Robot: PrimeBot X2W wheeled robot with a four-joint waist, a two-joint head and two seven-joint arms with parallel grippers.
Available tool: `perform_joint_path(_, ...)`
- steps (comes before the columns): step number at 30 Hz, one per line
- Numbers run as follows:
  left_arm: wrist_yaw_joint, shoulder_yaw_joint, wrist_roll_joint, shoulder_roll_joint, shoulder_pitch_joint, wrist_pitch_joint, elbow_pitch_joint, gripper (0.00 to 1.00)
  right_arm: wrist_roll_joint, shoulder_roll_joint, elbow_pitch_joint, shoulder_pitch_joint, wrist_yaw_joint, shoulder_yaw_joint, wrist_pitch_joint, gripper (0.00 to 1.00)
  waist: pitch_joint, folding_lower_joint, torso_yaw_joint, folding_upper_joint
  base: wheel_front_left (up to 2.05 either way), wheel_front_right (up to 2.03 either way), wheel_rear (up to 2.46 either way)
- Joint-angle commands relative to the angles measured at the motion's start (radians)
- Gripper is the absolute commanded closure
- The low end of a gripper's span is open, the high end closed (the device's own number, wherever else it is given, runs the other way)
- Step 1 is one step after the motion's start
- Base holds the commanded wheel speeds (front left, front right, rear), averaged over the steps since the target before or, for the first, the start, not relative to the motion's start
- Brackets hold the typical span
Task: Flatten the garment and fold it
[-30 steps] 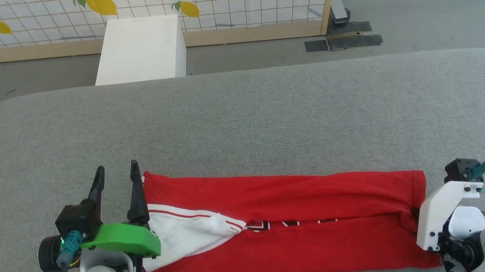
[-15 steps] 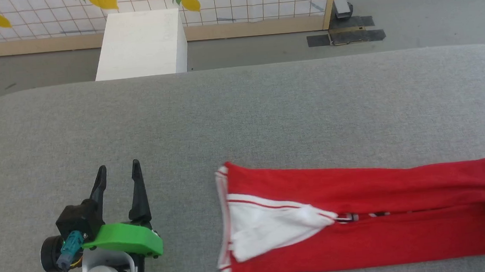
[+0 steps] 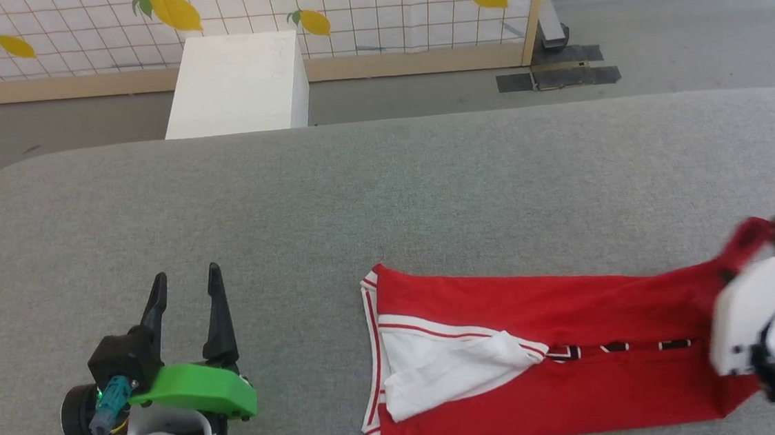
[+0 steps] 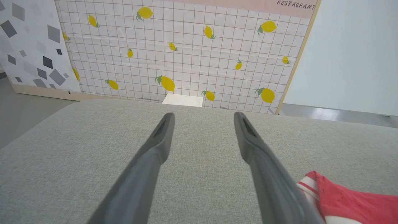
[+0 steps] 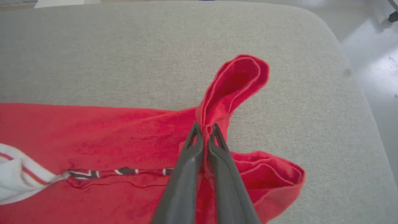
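Left gripper (image 3: 186, 273) over table (image 3: 425, 173) (lemon wall (image 3: 377, 4))

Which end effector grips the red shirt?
The right end effector, shut on a lifted edge of the red shirt; the left end effector stands open, apart from it.

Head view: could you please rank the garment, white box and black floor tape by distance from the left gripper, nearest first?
1. garment, on the table, right of the left gripper.
2. white box, beyond the table's far edge.
3. black floor tape, far right.
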Motion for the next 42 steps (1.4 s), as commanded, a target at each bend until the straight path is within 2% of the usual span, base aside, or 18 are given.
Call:
perform_joint_path(1, -0.005, 0.001, 0.006, -0.005, 0.009, -0.005, 0.003, 0.00, 0.033, 0.003, -0.069, 0.026, -0.002, 0.051, 0.040, 1.00, -0.002, 0.0000, 0.001, 0.0000, 0.00, 0.00, 0.00)
perform_joint_path(6, -0.012, -0.003, 0.010, -0.007, 0.002, -0.005, 0.007, 0.00, 0.118, 0.000, -0.291, 0.066, -0.002, 0.272, 0.160, 1.00, 0.001, 0.0000, 0.013, 0.0000, 0.00, 0.00, 0.00)
perform_joint_path(8, -0.015, -0.007, 0.011, -0.008, -0.003, -0.005, 0.009, 0.00, 0.129, -0.009, -0.325, 0.054, -0.002, 0.353, 0.170, 1.00, 0.004, 0.0000, 0.019, 0.0000, 0.00, 0.00, 0.00)
perform_joint_path(11, -0.018, -0.011, 0.010, -0.009, -0.011, -0.005, 0.011, 0.00, 0.134, -0.018, -0.315, 0.019, -0.002, 0.453, 0.158, 1.00, 0.013, 0.0000, 0.030, 0.0000, 0.00, 0.00, 0.00)
perform_joint_path(14, -0.021, -0.017, 0.010, -0.010, -0.023, -0.005, 0.013, 0.00, 0.134, -0.014, -0.242, -0.029, -0.002, 0.537, 0.127, 1.00, 0.028, 0.0000, 0.045, 0.0000, 0.00, 0.00, 0.00)
perform_joint_path(21, -0.025, -0.028, 0.005, -0.012, -0.053, -0.005, 0.008, 0.00, 0.162, 0.003, 0.002, -0.143, -0.002, 0.651, -0.001, 1.00, 0.074, 0.0000, 0.086, 0.0000, 0.00, 0.00, 0.00)
perform_joint_path(28, -0.025, -0.028, 0.003, -0.013, -0.074, -0.005, 0.006, 0.00, 0.255, 0.005, 0.235, -0.224, -0.002, 0.759, -0.111, 1.00, 0.108, 0.0000, 0.107, 0.0000, 0.00, 0.00, 0.00)
perform_joint_path(29, -0.025, -0.029, 0.003, -0.013, -0.076, -0.005, 0.007, 0.00, 0.265, 0.005, 0.266, -0.233, -0.002, 0.772, -0.120, 0.91, 0.110, 0.0000, 0.108, 0.0000, 0.00, 0.00, 0.00)
perform_joint_path(30, -0.025, -0.030, 0.002, -0.014, -0.077, -0.005, 0.008, 0.00, 0.274, 0.005, 0.288, -0.237, -0.002, 0.782, -0.124, 0.66, 0.111, 0.0000, 0.110, 0.0000, 0.00, 0.00, 0.00)
perform_joint_path(31, -0.025, -0.030, 0.001, -0.014, -0.078, -0.005, 0.009, 0.00, 0.282, 0.005, 0.311, -0.243, -0.002, 0.793, -0.126, 0.00, 0.111, 0.0000, 0.110, 0.0000, 0.00, 0.00, 0.00)
perform_joint_path(35, -0.021, -0.033, -0.005, -0.014, -0.074, -0.005, 0.012, 0.00, 0.323, 0.005, 0.344, -0.253, -0.002, 0.806, -0.151, 0.00, 0.107, 0.0000, 0.103, 0.0000, 0.00, 0.00, 0.00)
perform_joint_path(38, -0.018, -0.033, -0.006, -0.014, -0.068, -0.005, 0.014, 0.00, 0.362, 0.005, 0.322, -0.249, -0.002, 0.802, -0.199, 0.00, 0.096, 0.0000, 0.091, 0.0000, 0.00, 0.00, 0.00)
perform_joint_path(42, -0.017, -0.030, -0.005, -0.014, -0.061, -0.005, 0.012, 0.00, 0.430, 0.005, 0.225, -0.231, -0.002, 0.766, -0.343, 0.00, 0.078, 0.0000, 0.071, 0.0000, 0.00, 0.00, 0.00)
